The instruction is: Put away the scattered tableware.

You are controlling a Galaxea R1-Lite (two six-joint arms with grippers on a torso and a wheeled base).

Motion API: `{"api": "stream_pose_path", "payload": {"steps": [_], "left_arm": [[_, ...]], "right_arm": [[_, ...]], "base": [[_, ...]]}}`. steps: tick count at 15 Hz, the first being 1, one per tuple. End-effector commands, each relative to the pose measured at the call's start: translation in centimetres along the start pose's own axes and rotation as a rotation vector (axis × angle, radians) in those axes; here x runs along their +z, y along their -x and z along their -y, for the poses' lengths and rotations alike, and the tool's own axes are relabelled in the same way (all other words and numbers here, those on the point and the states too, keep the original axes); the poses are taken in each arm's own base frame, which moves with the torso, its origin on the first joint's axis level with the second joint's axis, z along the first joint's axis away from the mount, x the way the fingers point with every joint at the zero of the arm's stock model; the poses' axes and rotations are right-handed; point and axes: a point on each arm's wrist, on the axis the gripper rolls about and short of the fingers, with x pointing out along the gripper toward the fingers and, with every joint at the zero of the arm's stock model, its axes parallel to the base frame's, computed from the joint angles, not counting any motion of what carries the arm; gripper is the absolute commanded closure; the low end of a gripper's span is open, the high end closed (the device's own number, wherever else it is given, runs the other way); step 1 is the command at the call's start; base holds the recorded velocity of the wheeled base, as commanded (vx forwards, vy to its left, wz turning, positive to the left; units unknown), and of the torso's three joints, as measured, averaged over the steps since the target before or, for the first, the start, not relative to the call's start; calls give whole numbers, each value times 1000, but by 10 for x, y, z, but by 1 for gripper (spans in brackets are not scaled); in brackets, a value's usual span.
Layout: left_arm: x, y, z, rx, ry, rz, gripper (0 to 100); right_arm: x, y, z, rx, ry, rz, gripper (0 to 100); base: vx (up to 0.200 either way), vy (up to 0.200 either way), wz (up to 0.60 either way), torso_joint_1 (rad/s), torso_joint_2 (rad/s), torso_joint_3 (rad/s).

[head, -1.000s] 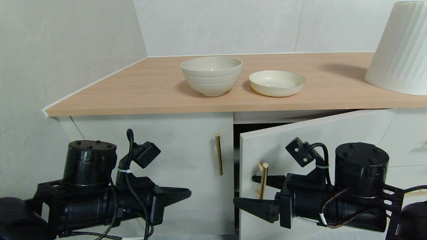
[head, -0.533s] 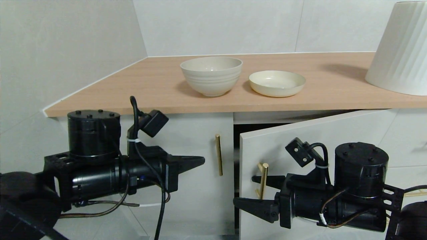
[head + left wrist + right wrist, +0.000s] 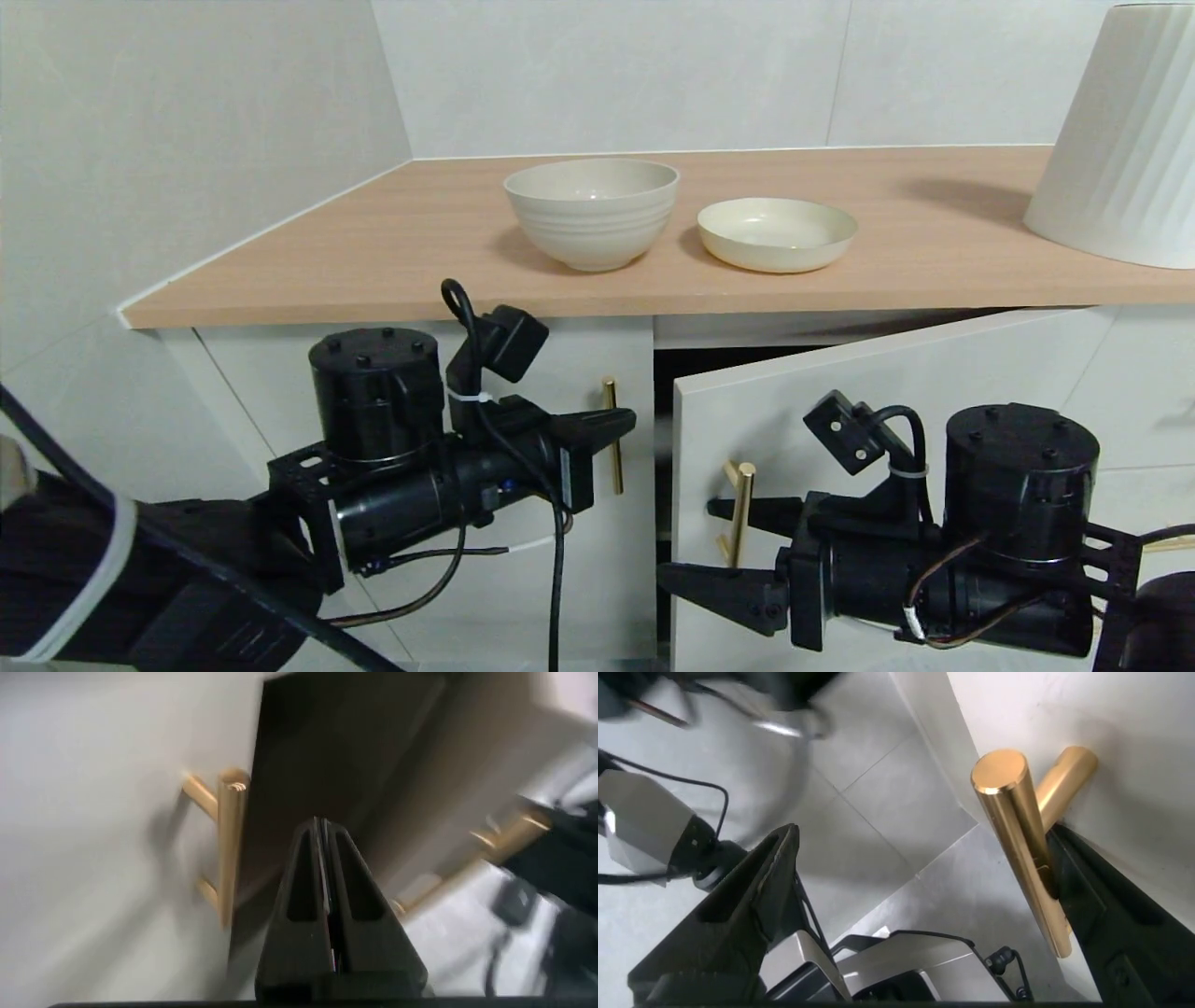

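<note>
A deep cream bowl (image 3: pixel 591 210) and a shallow cream dish (image 3: pixel 777 233) stand side by side on the wooden counter (image 3: pixel 373 261). Below it, my left gripper (image 3: pixel 624 426) is shut and empty, its tip just beside the brass handle (image 3: pixel 611 448) of the closed left cabinet door. In the left wrist view the shut fingers (image 3: pixel 320 859) point at the dark gap next to that handle (image 3: pixel 229 849). My right gripper (image 3: pixel 724 551) is open, its fingers either side of the ajar right door's brass handle (image 3: pixel 740 499). That handle (image 3: pixel 1022 849) lies close to one finger (image 3: pixel 1097 905).
A tall white ribbed shade (image 3: pixel 1120 140) stands at the counter's right end. The right cabinet door (image 3: pixel 887 392) hangs partly open, with a dark opening (image 3: pixel 663 439) between the doors. Tiled walls close off the left and back.
My left arm has risen and swung right, bringing its shut gripper up to the left door's handle. The right gripper has stayed at the right handle, dropping slightly.
</note>
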Motion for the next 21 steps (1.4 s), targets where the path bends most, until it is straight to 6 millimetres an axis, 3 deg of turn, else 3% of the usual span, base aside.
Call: {"api": "stream_pose_path", "payload": {"steps": [1, 9, 14, 21], "left_arm": [[-28, -15, -3, -2, 22, -54, 100], [-53, -40, 0, -60, 15, 11, 100], [-57, -56, 2, -102, 62, 47, 100], [-54, -64, 9, -139, 53, 85, 100]], "right_arm": [[1, 2, -1, 2, 4, 6, 0], [-4, 5, 0, -9, 26, -9, 0], [-9, 10, 1, -27, 83, -22, 0], [5, 35, 2, -166, 131, 84, 0]], "base": [[0, 0, 0, 0, 0, 0], [0, 0, 0, 0, 0, 0], [0, 0, 0, 0, 0, 0], [0, 0, 0, 0, 0, 0]]}}
